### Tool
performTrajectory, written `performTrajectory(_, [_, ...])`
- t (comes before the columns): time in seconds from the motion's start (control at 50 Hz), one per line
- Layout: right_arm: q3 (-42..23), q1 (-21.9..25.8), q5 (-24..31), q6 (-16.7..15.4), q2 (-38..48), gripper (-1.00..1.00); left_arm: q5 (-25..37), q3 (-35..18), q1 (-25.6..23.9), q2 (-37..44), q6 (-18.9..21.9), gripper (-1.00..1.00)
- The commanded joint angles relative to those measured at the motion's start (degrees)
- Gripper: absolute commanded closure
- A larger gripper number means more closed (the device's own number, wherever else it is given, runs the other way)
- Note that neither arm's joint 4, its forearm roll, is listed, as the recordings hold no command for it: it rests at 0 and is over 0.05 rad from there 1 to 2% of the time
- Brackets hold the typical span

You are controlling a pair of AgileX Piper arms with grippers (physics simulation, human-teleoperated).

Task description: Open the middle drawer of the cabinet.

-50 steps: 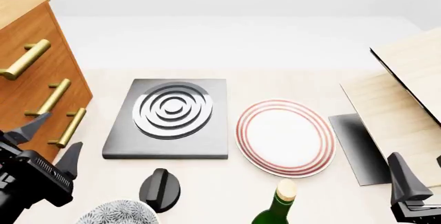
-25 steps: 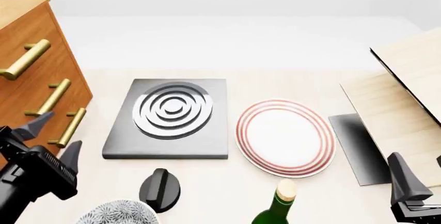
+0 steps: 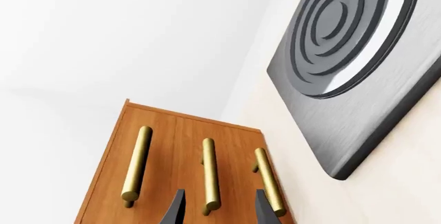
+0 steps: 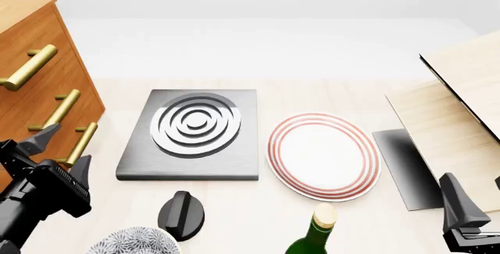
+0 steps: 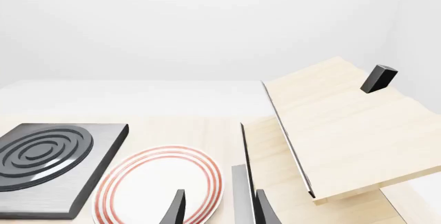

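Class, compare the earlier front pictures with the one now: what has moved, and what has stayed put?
The left gripper has shifted slightly toward the cabinet, its open fingers lining up with the middle drawer's handle, touching nothing yet. The right gripper, plate and bottle have not moved; all drawers remain closed.

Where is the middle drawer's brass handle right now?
In the front view, the middle drawer's handle sits at the far left on the cabinet, between the other two brass handles. The open left gripper hovers just in front of it, not touching.
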Motion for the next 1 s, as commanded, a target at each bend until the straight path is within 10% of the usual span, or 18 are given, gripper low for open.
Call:
performTrajectory(0.02, [-0.08,-0.01,-0.19,0.06,0.0,-1.0,-4.83,-0.28,0.45,5.07,-1.59,-1.0])
performTrajectory(1.0, [-0.08,-0.02,-0.18,0.06,0.0,-1.0,-17.69,-2.36,7.36,18.1,-1.01,-1.0])
